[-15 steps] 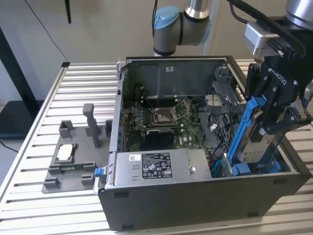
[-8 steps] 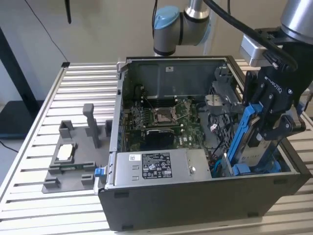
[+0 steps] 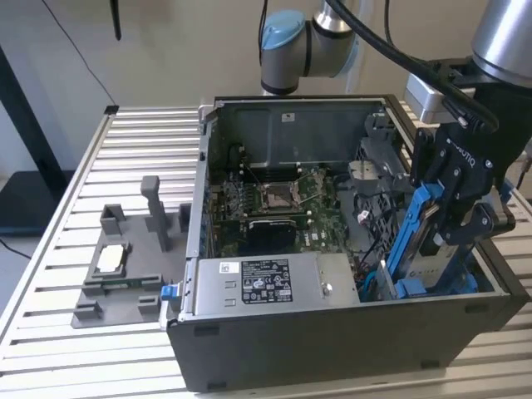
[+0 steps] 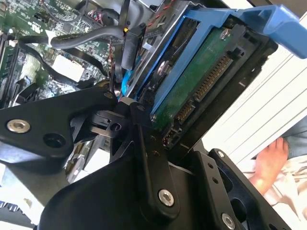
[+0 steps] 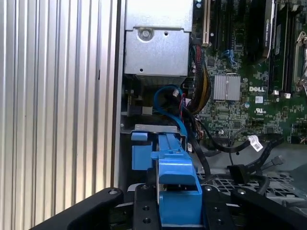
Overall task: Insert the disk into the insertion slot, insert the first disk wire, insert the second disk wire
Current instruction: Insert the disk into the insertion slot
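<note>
My gripper (image 3: 453,224) is shut on the disk (image 3: 426,249), which stands on edge in its bright blue frame over the front right corner of the open computer case. The lower end of the disk sits down among the blue parts of the insertion slot (image 3: 391,287). In the second wrist view the disk's green circuit board and connectors (image 4: 201,81) face the camera, with the blue frame (image 4: 249,19) around them. The first wrist view looks along the blue end tab (image 5: 177,184) held between my black fingers (image 5: 144,208), with the slot's grey metal and blue clip (image 5: 141,151) just beyond.
The silver power-supply box (image 3: 266,287) sits at the case's front left, and the motherboard (image 3: 283,199) lies behind it. A blue cable (image 5: 168,103) and loose black cables (image 5: 230,143) run beside the slot. A grey fixture (image 3: 125,266) sits on the slatted table. A person's hand (image 4: 271,160) rests outside the case.
</note>
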`<move>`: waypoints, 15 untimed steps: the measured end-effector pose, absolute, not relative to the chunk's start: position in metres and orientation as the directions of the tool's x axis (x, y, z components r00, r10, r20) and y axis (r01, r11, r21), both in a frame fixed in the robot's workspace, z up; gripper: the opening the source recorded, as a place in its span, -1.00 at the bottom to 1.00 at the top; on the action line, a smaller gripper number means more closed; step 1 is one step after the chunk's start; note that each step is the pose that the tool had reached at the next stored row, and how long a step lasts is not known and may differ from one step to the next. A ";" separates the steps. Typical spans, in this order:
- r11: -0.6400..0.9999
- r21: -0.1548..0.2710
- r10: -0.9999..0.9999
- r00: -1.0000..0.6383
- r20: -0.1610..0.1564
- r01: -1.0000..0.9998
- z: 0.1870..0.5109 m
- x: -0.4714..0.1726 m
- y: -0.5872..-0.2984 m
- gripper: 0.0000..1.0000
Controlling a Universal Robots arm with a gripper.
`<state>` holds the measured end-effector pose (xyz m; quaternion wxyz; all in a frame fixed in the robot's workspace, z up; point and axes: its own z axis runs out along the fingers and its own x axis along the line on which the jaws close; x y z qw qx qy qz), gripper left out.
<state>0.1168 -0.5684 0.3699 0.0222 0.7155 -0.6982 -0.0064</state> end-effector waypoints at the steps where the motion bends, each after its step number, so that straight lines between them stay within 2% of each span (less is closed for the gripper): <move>1: -0.024 0.041 -0.999 0.025 0.022 -0.999 0.370 0.117 -0.568 -0.36; 9: -0.024 0.041 -0.999 0.025 0.022 -0.999 0.370 0.117 -0.568 -0.32; 11: -0.024 0.041 -0.999 0.025 0.022 -0.999 0.370 0.117 -0.568 -0.08; 13: -0.024 0.041 -0.999 0.025 0.022 -0.999 0.369 0.117 -0.568 -0.08; 14: -0.024 0.041 -0.999 0.025 0.022 -0.999 0.370 0.117 -0.568 0.15; 15: -0.024 0.041 -0.999 0.025 0.022 -0.999 0.370 0.117 -0.568 0.15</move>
